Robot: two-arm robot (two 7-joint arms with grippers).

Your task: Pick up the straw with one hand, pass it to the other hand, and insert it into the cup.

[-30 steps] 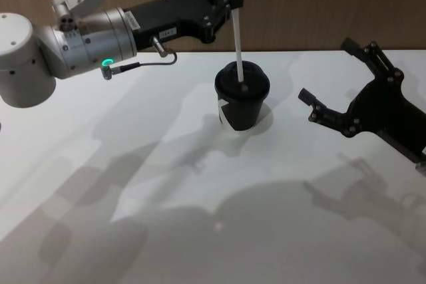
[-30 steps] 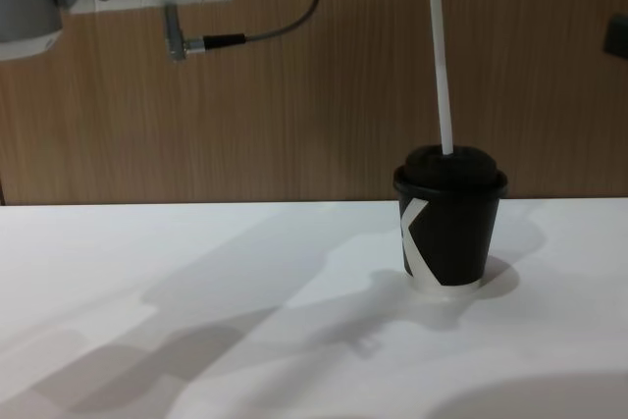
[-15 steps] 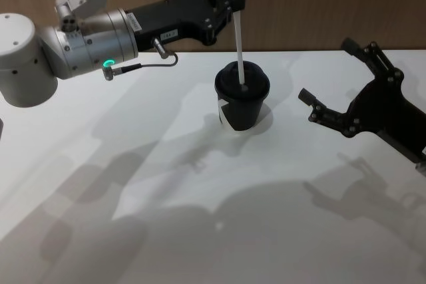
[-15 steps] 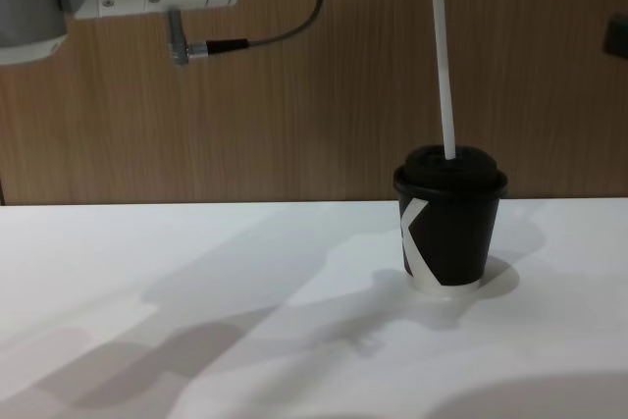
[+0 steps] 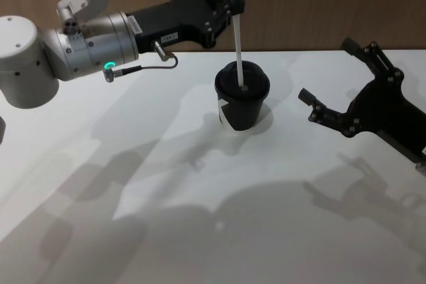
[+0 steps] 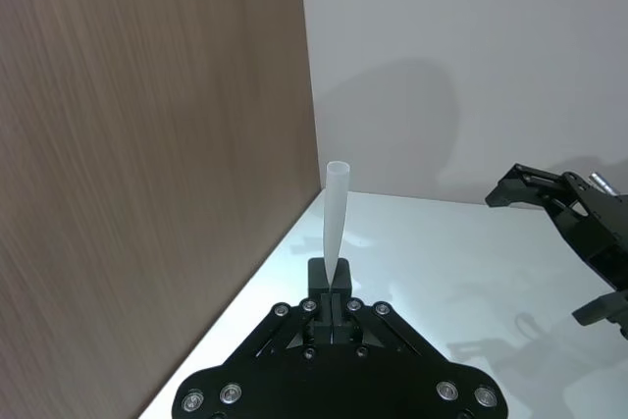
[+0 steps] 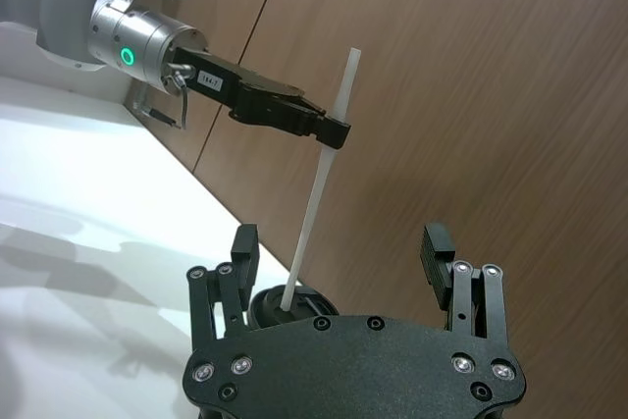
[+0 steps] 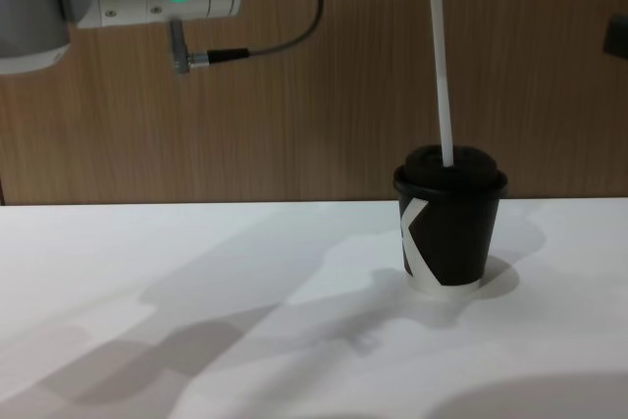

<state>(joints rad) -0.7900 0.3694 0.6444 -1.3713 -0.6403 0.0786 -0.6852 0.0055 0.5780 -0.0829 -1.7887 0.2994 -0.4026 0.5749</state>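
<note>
Left hand [image 5: 234, 6] clenched on the straw [image 5: 237, 38] high above the cup [image 5: 241, 96], pinching it partway up its length. Straw nearly upright, lower end resting in the domed lid. Cup standing on the white surface [image 5: 200, 217], well apart from the right hand [image 5: 333, 78], which hovers spread wide and grasping nothing.

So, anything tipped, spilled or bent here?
Nothing stands out. The cup stands upright on the table, lid on, no spill. The straw is straight, its lower end at the lid, pinched by the left tool. The right tool is open, beside the cup.
</note>
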